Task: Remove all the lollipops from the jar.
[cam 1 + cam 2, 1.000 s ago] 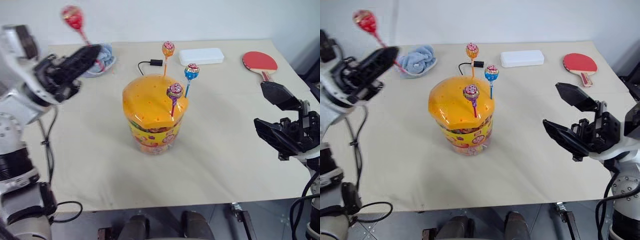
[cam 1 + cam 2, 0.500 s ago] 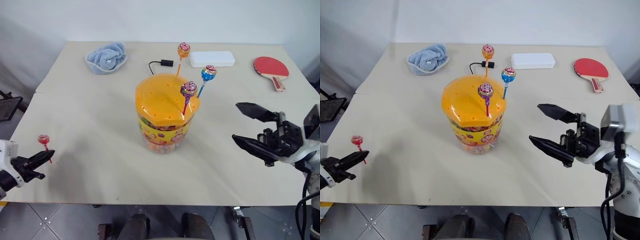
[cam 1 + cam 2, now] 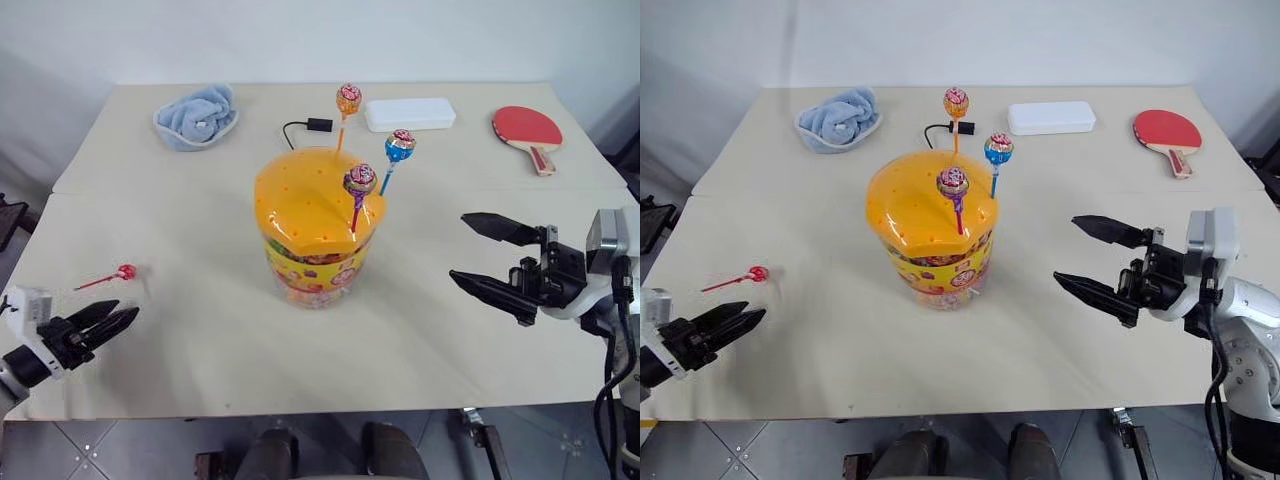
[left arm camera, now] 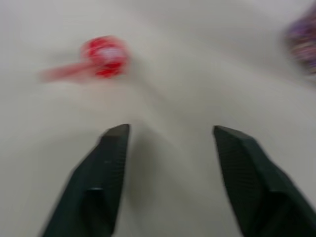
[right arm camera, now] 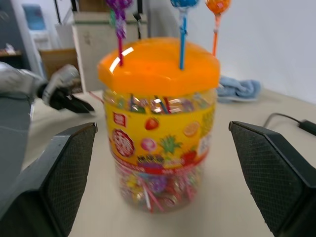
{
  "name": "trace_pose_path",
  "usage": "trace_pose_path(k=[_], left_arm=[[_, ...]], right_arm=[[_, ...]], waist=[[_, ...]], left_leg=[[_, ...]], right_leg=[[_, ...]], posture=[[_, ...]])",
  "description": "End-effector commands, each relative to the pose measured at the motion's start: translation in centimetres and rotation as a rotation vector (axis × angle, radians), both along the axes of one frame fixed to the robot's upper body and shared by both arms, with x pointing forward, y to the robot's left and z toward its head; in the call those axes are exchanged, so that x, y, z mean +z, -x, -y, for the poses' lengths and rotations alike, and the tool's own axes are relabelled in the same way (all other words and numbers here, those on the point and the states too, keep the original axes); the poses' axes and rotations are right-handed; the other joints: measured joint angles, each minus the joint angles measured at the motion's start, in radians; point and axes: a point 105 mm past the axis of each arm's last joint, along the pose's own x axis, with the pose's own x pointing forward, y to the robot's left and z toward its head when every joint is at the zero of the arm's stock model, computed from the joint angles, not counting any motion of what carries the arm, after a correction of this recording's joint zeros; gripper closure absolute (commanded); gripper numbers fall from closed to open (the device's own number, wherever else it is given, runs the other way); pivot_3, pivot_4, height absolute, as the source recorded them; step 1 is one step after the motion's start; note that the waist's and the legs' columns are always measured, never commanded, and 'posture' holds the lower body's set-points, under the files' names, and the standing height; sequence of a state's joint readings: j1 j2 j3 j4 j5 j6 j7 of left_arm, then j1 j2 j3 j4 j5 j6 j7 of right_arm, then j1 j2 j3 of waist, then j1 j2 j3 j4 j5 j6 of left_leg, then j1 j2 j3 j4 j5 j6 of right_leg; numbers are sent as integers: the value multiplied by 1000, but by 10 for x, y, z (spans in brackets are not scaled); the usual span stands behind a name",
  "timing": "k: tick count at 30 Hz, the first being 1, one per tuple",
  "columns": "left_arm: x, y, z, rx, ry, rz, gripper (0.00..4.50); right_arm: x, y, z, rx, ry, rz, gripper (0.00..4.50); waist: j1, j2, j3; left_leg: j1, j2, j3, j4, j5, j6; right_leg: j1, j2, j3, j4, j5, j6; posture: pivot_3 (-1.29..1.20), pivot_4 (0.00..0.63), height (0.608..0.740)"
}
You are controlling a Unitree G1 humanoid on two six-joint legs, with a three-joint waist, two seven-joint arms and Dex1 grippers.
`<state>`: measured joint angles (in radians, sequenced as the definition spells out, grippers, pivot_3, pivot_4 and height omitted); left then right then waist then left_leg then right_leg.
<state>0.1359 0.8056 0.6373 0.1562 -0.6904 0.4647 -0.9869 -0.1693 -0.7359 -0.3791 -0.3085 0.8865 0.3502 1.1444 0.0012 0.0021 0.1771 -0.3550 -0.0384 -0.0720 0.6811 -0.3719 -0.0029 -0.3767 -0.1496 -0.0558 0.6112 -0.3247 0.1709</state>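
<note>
Tabletop jar (image 3: 312, 240) holds three lollipops (image 3: 360, 182); red lollipop (image 3: 124, 272) lies loose; right claw wide, left half open

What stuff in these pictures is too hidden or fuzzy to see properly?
- Red lollipop: blurred in the left wrist view, wrapper print unreadable.
- Purple lollipop: head cut off by the right wrist view's edge.
- Jar: label text too blurred to read.
- Black cable: far end hidden behind the jar lid in the left eye view.

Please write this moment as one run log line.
red lollipop: on table, released | left tool: open, empty | right tool: open | jar: three lollipops remain
</note>
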Motion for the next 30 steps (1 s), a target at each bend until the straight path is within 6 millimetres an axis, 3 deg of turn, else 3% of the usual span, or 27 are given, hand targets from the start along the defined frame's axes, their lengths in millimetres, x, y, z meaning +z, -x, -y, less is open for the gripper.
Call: trace_pose_path(k=[1, 2, 6, 10, 13, 16, 23, 29, 30], left_arm=[[32, 15, -9, -50, -11, 144, 446], [35, 19, -10, -85, -57, 161, 116], [74, 16, 10, -215, -113, 310, 116], [112, 12, 68, -452, -111, 453, 116], [127, 7, 104, -571, -87, 538, 116], [133, 1, 125, -628, -35, 551, 116], [143, -4, 141, -654, 49, 579, 116], [138, 0, 141, -632, 47, 571, 116], [138, 1, 140, -628, 49, 572, 90]], right_arm=[[18, 6, 12, -26, -4, 53, 0], [20, 8, 14, -18, 0, 45, 0], [24, 11, 15, 27, 19, 35, 0], [38, 8, -4, 113, -21, 60, 0], [51, -12, -16, 85, -100, 67, 0], [55, -33, -25, 57, -104, 39, 0], [65, -58, -67, 133, -122, 5, 0], [59, -61, -88, 198, -84, -42, 0], [60, -61, -90, 203, -91, -52, 190]], waist=[[-2, 0, 0], [-2, 0, 0], [3, 0, 0], [4, 0, 0], [-3, 0, 0], [-12, 2, 1], [-36, 3, 1], [-31, 3, 1], [-30, 3, 1]], left_leg=[[0, 0, 0, 0, 0, 0], [0, 0, 0, 0, 0, 0], [0, 0, 0, 0, 0, 0], [0, 0, -1, 1, 0, 0], [0, 1, -1, 1, 0, 0], [0, 0, 0, 1, 0, 0], [0, 0, 0, -1, 0, 0], [0, -1, -1, 0, 0, 0], [-1, -1, -1, 0, 0, 0]], right_leg=[[0, 0, 0, 0, 0, 0], [0, 0, 0, 0, 0, 0], [1, 0, -1, -1, 0, 0], [2, -1, 0, -1, 0, 0], [1, -1, 0, -1, 0, 0], [0, 0, 0, 0, 0, 0], [-2, 1, -2, 2, 0, 0], [-4, 0, -2, 5, 0, 0], [-4, 0, -2, 5, 0, 0]], posture=[[0, 150, 740], [0, 150, 740], [0, 150, 740], [0, 150, 740], [0, 150, 740], [0, 150, 740], [0, 150, 740], [0, 150, 740], [0, 150, 740]])
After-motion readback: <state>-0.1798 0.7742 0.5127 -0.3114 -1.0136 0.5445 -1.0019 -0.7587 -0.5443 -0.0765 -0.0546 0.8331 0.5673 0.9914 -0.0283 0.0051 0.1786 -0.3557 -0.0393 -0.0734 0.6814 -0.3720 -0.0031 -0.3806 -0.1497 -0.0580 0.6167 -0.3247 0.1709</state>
